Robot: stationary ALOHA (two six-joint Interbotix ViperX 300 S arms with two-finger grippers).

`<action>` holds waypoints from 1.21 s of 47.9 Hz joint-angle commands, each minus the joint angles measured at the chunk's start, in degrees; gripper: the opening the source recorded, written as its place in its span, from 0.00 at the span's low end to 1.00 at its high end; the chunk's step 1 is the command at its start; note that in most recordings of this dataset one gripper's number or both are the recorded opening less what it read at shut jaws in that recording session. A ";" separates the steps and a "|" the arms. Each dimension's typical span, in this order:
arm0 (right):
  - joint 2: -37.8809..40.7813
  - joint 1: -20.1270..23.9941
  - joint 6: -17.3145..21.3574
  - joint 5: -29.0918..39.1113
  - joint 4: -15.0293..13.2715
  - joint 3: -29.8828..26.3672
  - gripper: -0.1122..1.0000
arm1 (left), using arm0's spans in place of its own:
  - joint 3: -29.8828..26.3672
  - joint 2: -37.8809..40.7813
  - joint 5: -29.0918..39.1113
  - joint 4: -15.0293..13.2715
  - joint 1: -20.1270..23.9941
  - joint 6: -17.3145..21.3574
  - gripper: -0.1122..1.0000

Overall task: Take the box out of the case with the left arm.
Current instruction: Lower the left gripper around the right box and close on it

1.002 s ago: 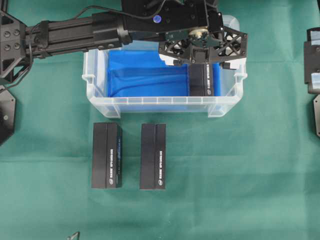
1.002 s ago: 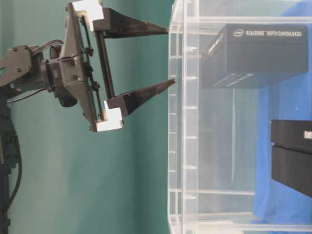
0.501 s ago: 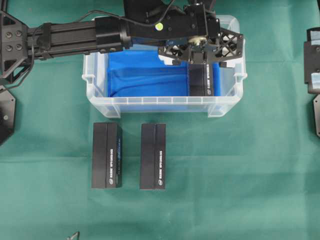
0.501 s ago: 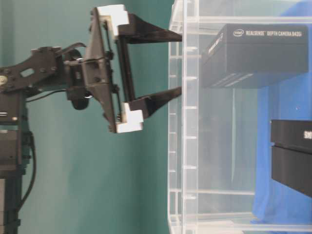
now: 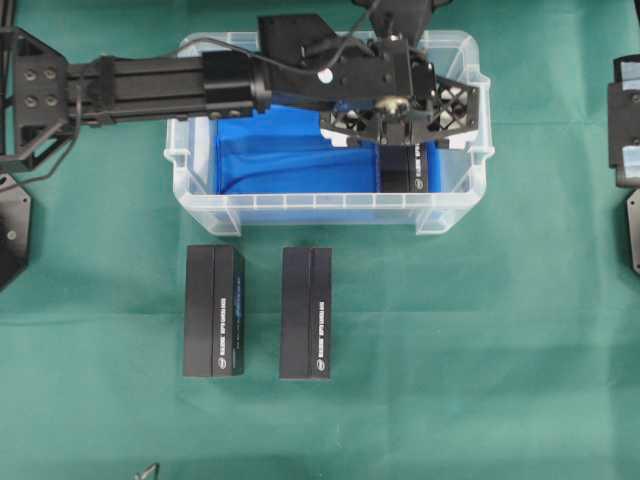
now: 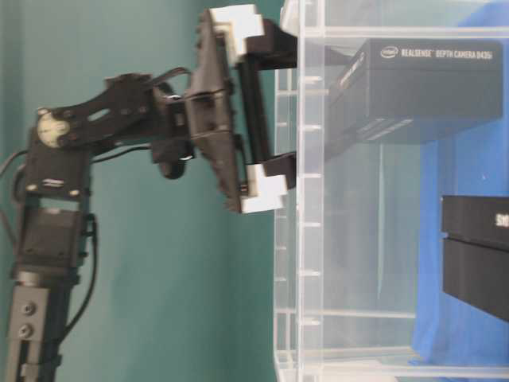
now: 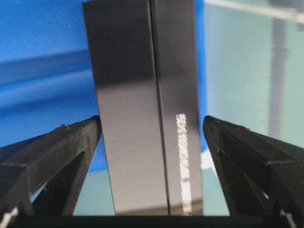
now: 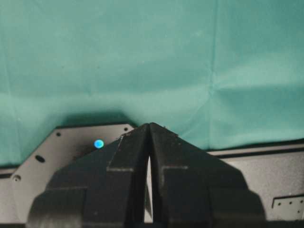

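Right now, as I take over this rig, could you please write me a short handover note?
Left hand: open, fingers either side of the black RealSense box, not yet closed on it.
Right hand: shut, parked off to the side, holding nothing.
The box stands at the right end of the clear case; two more boxes lie on the green cloth in front.
Done: approach. Left: close, lift the box out.

The left arm [image 5: 150, 80] covers the far end of the box [image 5: 403, 168]; its small lettering is readable in the table-level view.

Even bright light; wrist views softly blurred.
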 commanded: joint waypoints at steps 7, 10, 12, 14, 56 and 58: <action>-0.09 -0.09 -0.18 0.00 0.09 -0.53 0.12 | 1.23 -0.53 -1.58 0.26 -0.62 -0.35 0.89; -0.09 -0.09 -0.18 -0.09 0.09 -0.53 0.12 | 1.85 -0.35 -2.20 0.26 -0.62 -0.53 0.89; -0.09 -0.09 -0.18 0.00 0.09 -0.44 0.12 | 2.29 -0.26 -2.55 0.35 -0.62 -0.79 0.89; -0.09 -0.09 -0.18 -0.09 0.09 -0.44 0.12 | 2.64 -0.26 -2.99 0.35 -0.62 -1.05 0.89; -0.09 -0.09 0.00 0.00 0.18 -0.53 0.12 | 3.43 -0.26 -5.80 0.18 -0.79 -1.49 0.65; -0.09 -0.09 0.00 -0.09 0.18 -0.53 0.12 | 3.43 -0.35 -5.71 0.18 -0.70 -1.49 0.65</action>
